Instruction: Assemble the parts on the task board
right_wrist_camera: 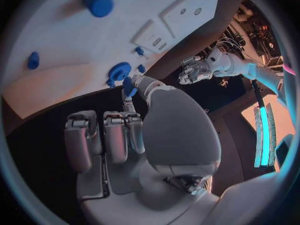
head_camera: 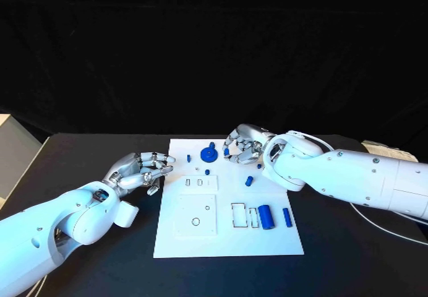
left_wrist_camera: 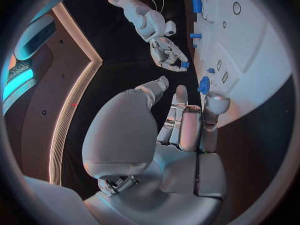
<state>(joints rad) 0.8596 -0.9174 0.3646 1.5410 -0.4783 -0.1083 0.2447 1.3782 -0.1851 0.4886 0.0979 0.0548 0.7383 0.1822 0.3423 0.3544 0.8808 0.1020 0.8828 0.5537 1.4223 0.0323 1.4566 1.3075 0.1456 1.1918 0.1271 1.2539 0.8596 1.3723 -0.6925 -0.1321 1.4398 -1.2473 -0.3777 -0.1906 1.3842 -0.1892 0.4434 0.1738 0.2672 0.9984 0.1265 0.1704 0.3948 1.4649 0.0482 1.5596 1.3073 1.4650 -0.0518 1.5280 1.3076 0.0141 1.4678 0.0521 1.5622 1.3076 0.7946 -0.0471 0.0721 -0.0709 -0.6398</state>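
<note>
The step in hand looks like fetching a small part from the far end of the task board (head_camera: 268,241), the white plate in the middle of the table (head_camera: 98,154). The right hand (head_camera: 240,145), at upper centre of the head view, pinches a small blue piece (right_wrist_camera: 129,86) at its fingertips, just beside the blue gear-like part (head_camera: 209,154) near the board's top edge. Next, I judge, it must carry that piece to its matching socket and line it up before pressing in.

The left hand (head_camera: 143,170), at centre left just off the board's left edge, has its fingers curled loosely with nothing between them. Other parts lie on the board: a large blue cylinder (head_camera: 266,217) and a slim blue bar (head_camera: 287,217) at lower right, a small peg (head_camera: 250,181) at centre
</note>
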